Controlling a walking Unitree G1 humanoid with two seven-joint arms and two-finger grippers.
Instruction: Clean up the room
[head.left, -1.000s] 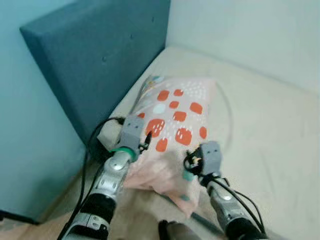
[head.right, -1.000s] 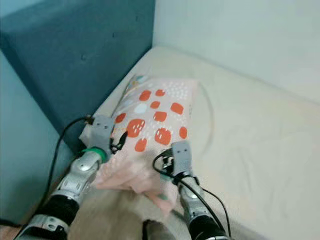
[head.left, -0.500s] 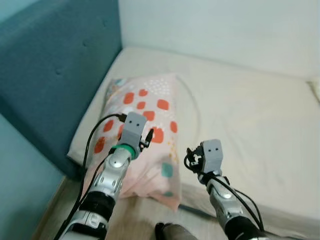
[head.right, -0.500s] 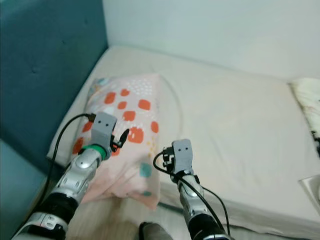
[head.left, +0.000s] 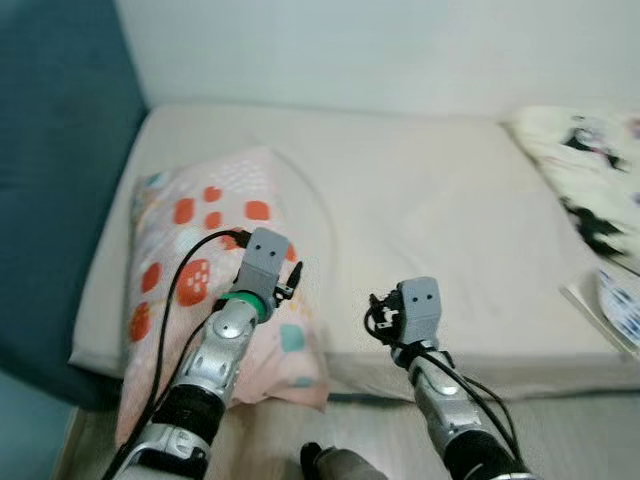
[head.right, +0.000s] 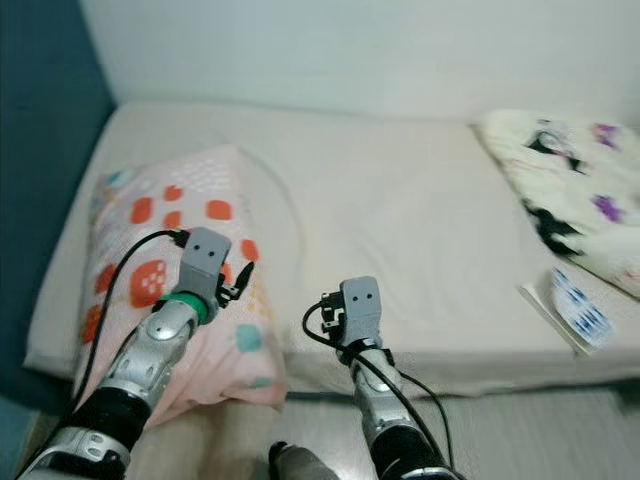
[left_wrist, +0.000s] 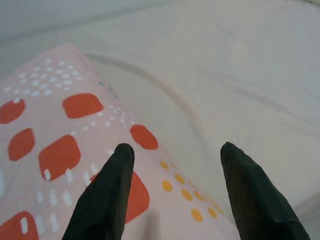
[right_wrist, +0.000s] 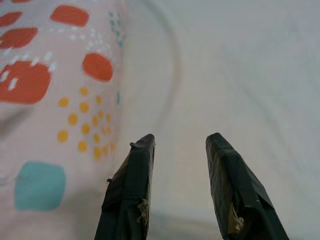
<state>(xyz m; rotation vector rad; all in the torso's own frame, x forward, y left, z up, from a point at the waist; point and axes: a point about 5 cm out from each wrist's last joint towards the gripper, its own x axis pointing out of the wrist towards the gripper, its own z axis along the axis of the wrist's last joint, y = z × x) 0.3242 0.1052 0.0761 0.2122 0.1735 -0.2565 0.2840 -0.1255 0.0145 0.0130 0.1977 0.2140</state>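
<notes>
Pink spotted pillow (head.left: 200, 270) lies on the bed (head.left: 420, 230). Left end effector (left_wrist: 172, 155) hovers over it, open and empty. Right end effector (right_wrist: 180, 142) gapes above the sheet.

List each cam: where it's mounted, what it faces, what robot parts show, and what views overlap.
Left eye: head, looking down at mattress; both silver arms show.
Right eye: same head camera, same scene, shifted; patterned blanket at right.
Left wrist: along left end effector, open, above pillow.
Right wrist: along right end effector, open, over the mattress beside the pillow.
Shared: all four see pillow and mattress.
</notes>
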